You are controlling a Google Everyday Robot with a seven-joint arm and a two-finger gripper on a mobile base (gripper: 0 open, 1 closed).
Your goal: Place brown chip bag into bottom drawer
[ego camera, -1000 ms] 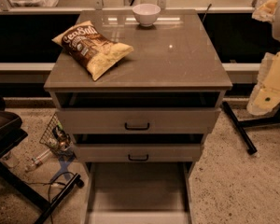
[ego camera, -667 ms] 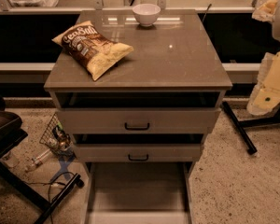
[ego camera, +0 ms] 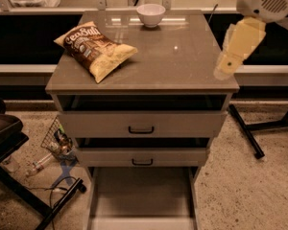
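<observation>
The brown chip bag [ego camera: 96, 49] lies flat on the left part of the cabinet top [ego camera: 182, 61], with its cream-yellow end towards the front. The bottom drawer [ego camera: 141, 198] is pulled out at the foot of the cabinet, and its flat grey floor is bare. My gripper [ego camera: 224, 65] hangs from the white arm [ego camera: 266, 1] at the upper right. It is over the right edge of the cabinet top, well to the right of the bag, and holds nothing that I can see.
A white bowl [ego camera: 150, 14] stands at the back of the cabinet top. The two upper drawers [ego camera: 141, 124] have dark handles. Black stand legs [ego camera: 247, 133] cross the floor on the right. A wire basket, clutter [ego camera: 57, 143] and a dark frame [ego camera: 9, 138] are on the left.
My arm and gripper have moved to the left, from beside the cabinet to over its right edge. The bag and the drawers have not moved.
</observation>
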